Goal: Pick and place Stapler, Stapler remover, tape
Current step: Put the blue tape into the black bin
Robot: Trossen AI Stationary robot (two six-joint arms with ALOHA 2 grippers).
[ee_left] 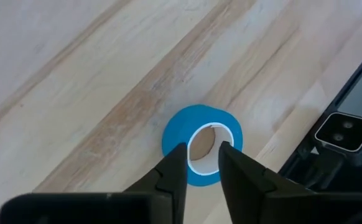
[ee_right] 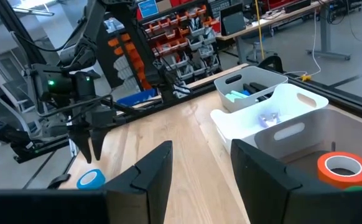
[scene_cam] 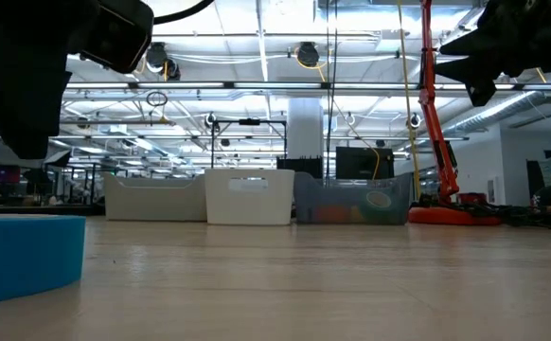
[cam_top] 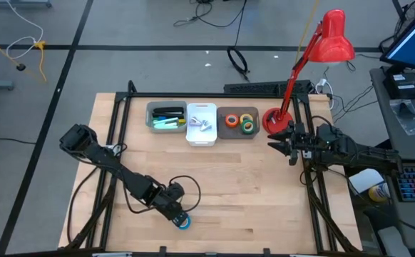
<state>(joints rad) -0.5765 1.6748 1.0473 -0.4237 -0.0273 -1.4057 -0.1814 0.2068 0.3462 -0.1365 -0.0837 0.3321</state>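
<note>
My left gripper (ee_left: 203, 167) hangs over the blue tape roll (ee_left: 202, 144) at the table's (cam_top: 250, 185) near edge, fingers parted a little (nothing held). My right gripper (cam_top: 287, 145) waits open beside the red lamp (cam_top: 320, 50), near the bin (cam_top: 239, 124) holding the orange roll (ee_right: 339, 168).

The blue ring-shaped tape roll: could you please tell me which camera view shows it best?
The left wrist view: the blue ring-shaped tape roll shows whole, from above. The high view shows it small, the low view only its side, the right wrist view it far off.
</note>
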